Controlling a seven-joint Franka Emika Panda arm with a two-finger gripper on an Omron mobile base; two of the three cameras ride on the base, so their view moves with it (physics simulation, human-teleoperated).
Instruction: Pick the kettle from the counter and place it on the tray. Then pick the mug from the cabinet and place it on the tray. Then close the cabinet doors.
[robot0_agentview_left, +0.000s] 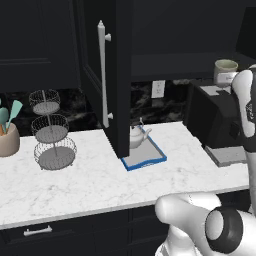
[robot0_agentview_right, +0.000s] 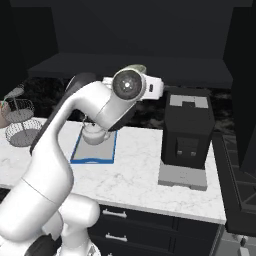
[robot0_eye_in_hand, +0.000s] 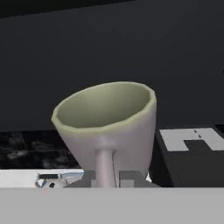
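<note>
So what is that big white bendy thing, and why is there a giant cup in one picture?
The white thing is a robot arm in a pretend kitchen. Two pictures come from cameras riding behind it, one on each side. The third comes from a camera on its hand, so the mug looks huge; the tool is shut on the mug's handle, lifting it up by the cabinet. On the counter sit a blue-rimmed tray with the white kettle already on it, a black coffee machine, a wire basket stand and a pot of utensils. A cabinet door hangs open.
</note>
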